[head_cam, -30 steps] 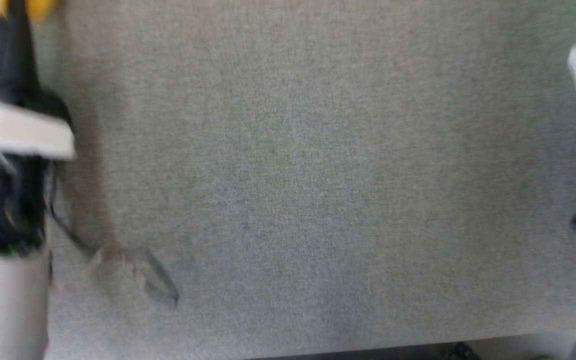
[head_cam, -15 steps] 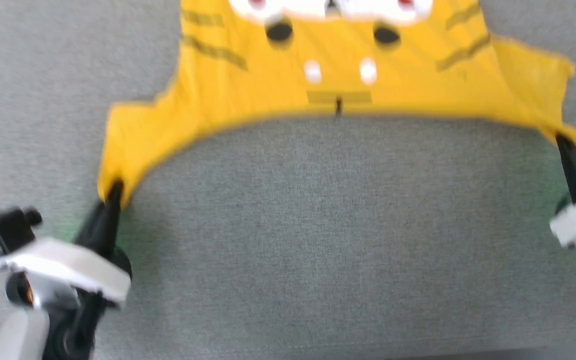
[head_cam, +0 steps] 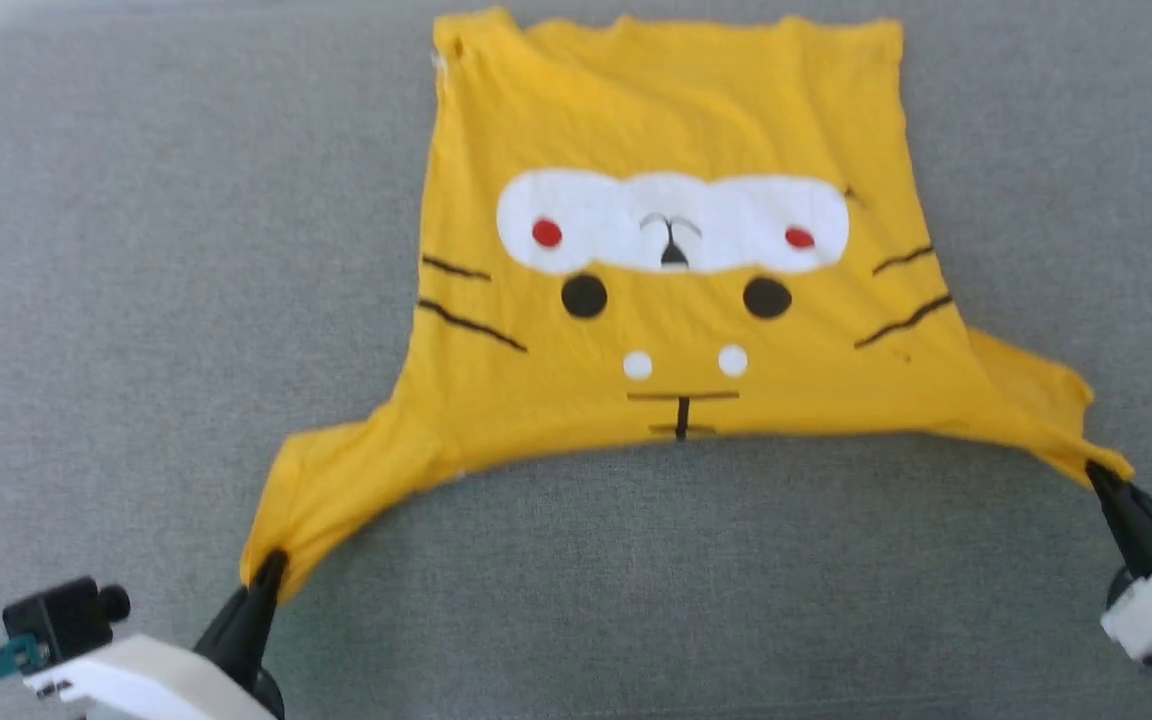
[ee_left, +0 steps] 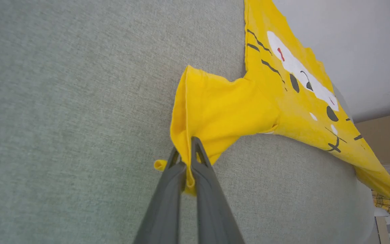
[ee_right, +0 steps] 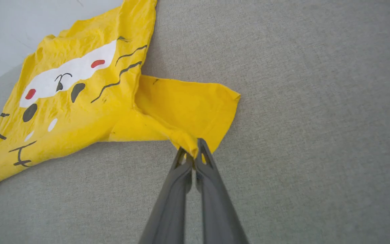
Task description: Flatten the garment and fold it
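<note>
Left gripper (head_cam: 273, 562) — wrist cut off by bottom edge; right gripper (head_cam: 1096, 472) by right edge. Garment (ee_right: 80, 112) clipped at right wrist view's left edge.

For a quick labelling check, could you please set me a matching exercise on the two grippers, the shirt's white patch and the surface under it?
Things:
1. left gripper
2. right gripper
3. white patch
4. surface

States:
A. grey
B. shut on the shirt, at the head view's lower right
C. bears two red spots
D. shut on the shirt, at the head view's lower left

Pairs: 1-D, 2-B, 3-C, 4-A.
</note>
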